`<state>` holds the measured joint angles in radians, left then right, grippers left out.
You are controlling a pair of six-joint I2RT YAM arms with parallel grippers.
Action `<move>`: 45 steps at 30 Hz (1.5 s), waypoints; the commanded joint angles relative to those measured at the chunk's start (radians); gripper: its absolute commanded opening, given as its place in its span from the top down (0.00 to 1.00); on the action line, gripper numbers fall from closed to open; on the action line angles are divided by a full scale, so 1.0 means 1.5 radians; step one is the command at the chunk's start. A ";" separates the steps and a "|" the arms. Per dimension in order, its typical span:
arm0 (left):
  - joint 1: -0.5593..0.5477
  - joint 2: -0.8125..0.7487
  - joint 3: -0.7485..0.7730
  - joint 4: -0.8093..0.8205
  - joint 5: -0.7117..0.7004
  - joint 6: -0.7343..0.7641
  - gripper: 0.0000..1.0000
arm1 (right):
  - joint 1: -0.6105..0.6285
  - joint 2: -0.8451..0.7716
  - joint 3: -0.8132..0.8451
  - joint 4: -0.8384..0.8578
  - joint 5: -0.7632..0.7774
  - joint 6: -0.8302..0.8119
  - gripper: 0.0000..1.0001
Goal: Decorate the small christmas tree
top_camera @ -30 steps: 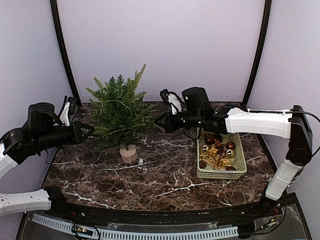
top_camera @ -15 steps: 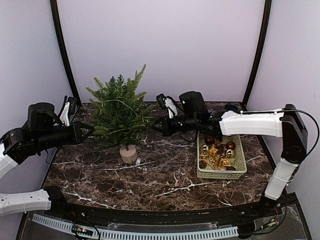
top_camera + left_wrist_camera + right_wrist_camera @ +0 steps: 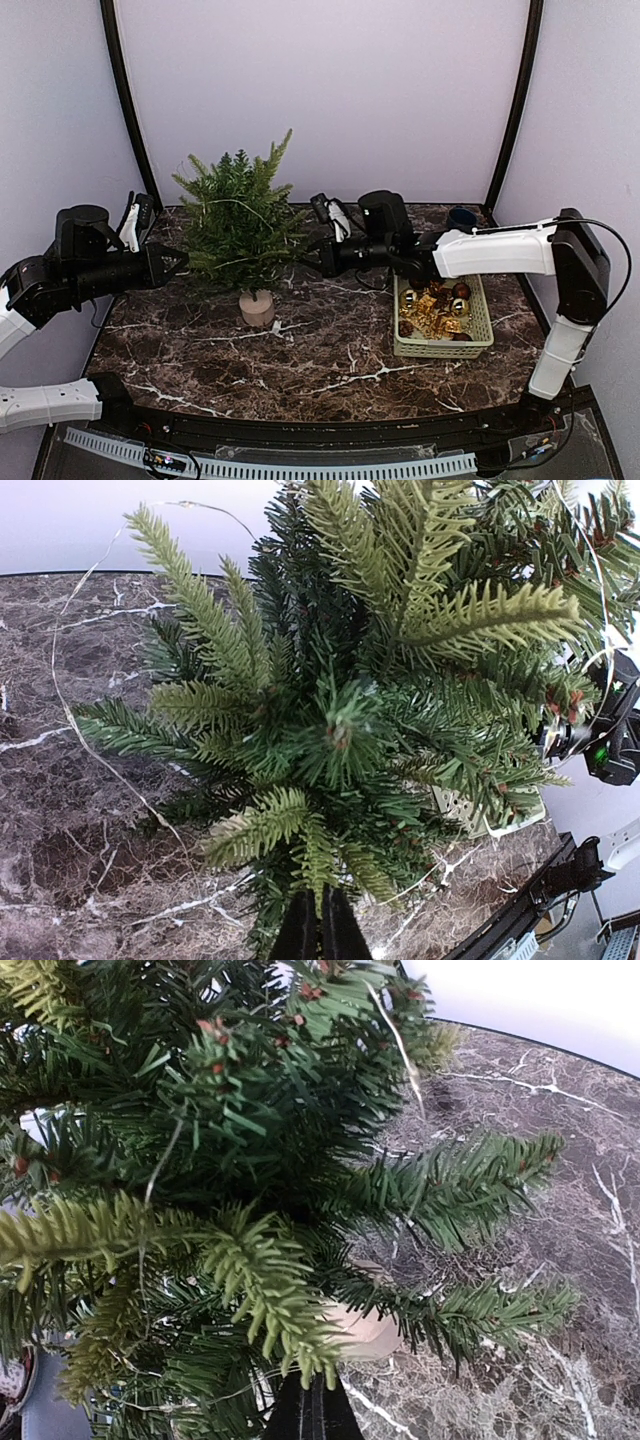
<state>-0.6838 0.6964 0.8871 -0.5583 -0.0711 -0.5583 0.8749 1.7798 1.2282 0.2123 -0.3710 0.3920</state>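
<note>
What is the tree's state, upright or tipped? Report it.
Upright: the small christmas tree rises straight from its beige pot, which sits flat on the table.

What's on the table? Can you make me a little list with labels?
Tree: small christmas tree, upright in a beige pot
Trim: thin wire looped over branches
Basket: pale green basket right of the tree, holding gold and red baubles
Left pincer: at the tree's left side, looks shut
Right pincer: at the tree's right side, looks shut
</note>
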 commanded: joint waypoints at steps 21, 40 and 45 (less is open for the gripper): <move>0.000 0.001 0.091 -0.075 -0.091 0.067 0.22 | -0.016 -0.202 -0.170 -0.020 0.144 -0.001 0.27; 0.309 0.070 0.083 -0.002 0.068 0.194 0.14 | -0.184 -0.484 -0.268 -0.433 0.340 0.141 0.21; 0.392 0.056 -0.008 0.086 0.072 0.218 0.14 | -0.237 -0.491 -0.344 -0.444 0.316 0.198 0.29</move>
<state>-0.1585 0.8036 0.9688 -0.5430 0.0151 -0.2871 0.5560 1.0523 0.7841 -0.3988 0.1104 0.5949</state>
